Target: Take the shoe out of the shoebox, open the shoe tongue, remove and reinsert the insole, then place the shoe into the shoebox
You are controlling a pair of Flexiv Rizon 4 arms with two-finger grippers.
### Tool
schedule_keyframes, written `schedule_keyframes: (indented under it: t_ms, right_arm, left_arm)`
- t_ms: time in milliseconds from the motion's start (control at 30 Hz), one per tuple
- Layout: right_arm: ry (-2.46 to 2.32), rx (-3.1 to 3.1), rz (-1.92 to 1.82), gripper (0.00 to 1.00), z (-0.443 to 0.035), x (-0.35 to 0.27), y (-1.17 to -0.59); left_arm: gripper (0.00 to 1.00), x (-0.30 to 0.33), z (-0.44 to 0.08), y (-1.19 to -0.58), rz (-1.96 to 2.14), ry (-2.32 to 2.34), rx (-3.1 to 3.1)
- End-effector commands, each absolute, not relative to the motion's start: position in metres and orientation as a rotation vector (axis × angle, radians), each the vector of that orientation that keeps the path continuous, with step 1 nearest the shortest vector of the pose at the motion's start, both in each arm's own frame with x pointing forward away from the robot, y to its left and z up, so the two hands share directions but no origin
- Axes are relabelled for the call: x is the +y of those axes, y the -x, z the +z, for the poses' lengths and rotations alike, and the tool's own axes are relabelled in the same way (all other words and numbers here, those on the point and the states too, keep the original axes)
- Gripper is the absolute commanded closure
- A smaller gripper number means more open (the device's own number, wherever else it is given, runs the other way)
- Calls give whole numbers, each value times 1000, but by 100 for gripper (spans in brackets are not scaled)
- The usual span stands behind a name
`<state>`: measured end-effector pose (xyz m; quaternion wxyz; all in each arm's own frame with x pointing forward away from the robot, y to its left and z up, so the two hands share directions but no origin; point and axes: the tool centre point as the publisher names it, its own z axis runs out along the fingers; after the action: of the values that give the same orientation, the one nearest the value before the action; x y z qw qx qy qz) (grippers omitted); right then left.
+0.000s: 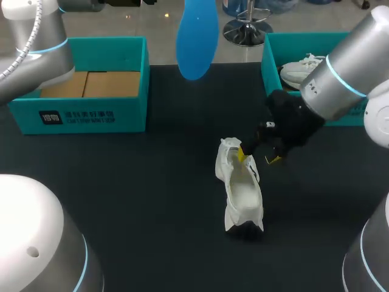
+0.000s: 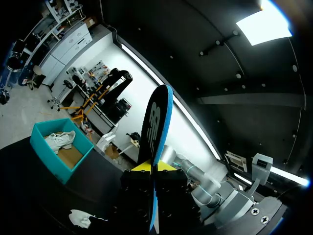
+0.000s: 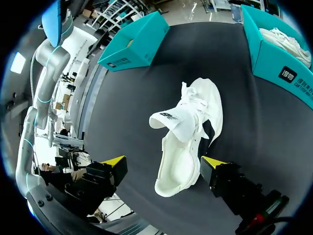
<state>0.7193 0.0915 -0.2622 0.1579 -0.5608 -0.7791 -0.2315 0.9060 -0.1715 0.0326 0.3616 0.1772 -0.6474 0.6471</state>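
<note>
**Robotics lab bench.** The setting reads as a test station rather than a home or a shop. A black table [image 1: 140,207] bears a staged handling exercise, and I work at it with two arms.

Landmark: the white shoe [image 1: 242,190], lying on the table.

- My left arm [image 1: 36,36] and right arm [image 1: 346,73] are grey, each with a lit blue ring, and come in from either side of the shoe.
- Behind the shoe to the left stands an open teal shoebox [image 1: 121,115].
- Behind the shoe to the right is a second box [image 1: 268,67], holding another white shoe [image 1: 301,70].
- Above and behind the shoe, my left arm holds a blue insole [image 1: 197,36] in the air.
</note>
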Motion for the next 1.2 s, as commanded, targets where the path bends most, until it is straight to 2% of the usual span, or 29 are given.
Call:
schedule_keyframes:
  t_ms: [33, 300, 1200]
  right_arm:
    - [1411, -2027, -978, 0, -263, 83, -718]
    - [1417, -1950, -1055, 0, -243, 89, -720]
    - [1392, -1849, -1177, 0, -217, 106, -731]
  left_arm:
    - [100, -171, 32, -905, 1667, -458, -1668]
    - [100, -171, 32, -905, 1667, -458, -1668]
    - [100, -171, 32, -905, 1667, -458, -1668]
